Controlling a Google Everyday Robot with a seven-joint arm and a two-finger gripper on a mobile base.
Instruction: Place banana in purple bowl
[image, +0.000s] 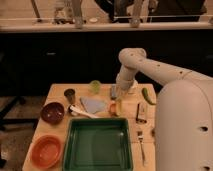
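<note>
**Banana** (120, 103): a small, slender, pale yellow toy. You are looking at it right under the gripper, near the middle of the wooden table (56, 91) and a little toward its right edge. It is just beside the round orange fruit (113, 108). You cannot tell whether it is resting on the table or hanging clear of it.

**Gripper** (118, 98): a two-finger tool on the white arm (131, 59). It is pointing down over the banana with its fingers clenched together. You cannot tell whether the banana is caught between them.

**Purple bowl** (52, 113): round, dark maroon-purple and glossy inside. It is sitting upright by the table's left edge, well apart from the banana.

**Other items you are seeing**
- A bright orange bowl (46, 150) is sitting at the front left corner, in front of the purple bowl.
- A deep green rectangular tray (97, 145) is lying along the front edge, between the orange bowl and a metal fork (141, 143).
- A white spoon-like utensil (81, 112) is lying between the purple bowl and a grey-blue cloth (93, 104).
- A small dark cup (70, 94) and a pale green cup (95, 86) are standing toward the back edge.
- A curved green vegetable (146, 96) is lying near the right edge.
- A dark oblong packet (141, 113) is lying just in front of the green vegetable.
</note>
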